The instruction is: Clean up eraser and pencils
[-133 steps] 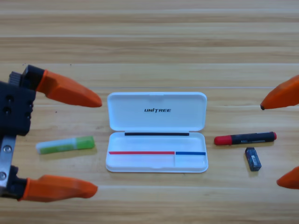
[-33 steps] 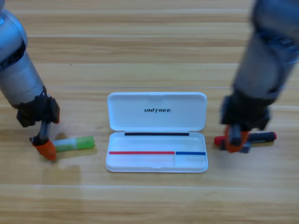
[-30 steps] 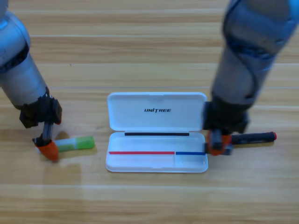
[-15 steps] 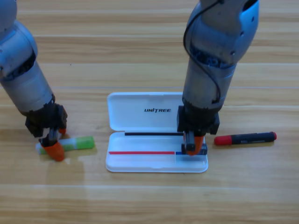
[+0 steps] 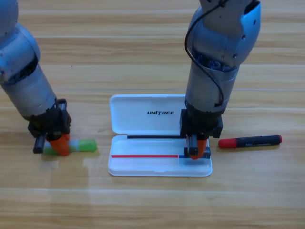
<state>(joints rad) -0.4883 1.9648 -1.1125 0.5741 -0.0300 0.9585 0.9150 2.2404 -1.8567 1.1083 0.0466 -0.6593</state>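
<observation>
While the left claw (image 5: 59, 144) has come down onto the green pencil (image 5: 81, 145), the right claw (image 5: 194, 151) has carried what looks like the eraser (image 5: 206, 153) over the white case (image 5: 159, 164), leaving the red-capped pencil (image 5: 250, 141) on the worktop (image 5: 152, 47).

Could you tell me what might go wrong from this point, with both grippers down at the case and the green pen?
The right gripper is over the right end of the white case's tray, with a dark block, seemingly the eraser, at its tip; released near the rim, it might land outside.

The left gripper sits on the green pen just left of its middle, so the pen may tilt when lifted.

The black-and-red marker lies untouched on the table.
</observation>
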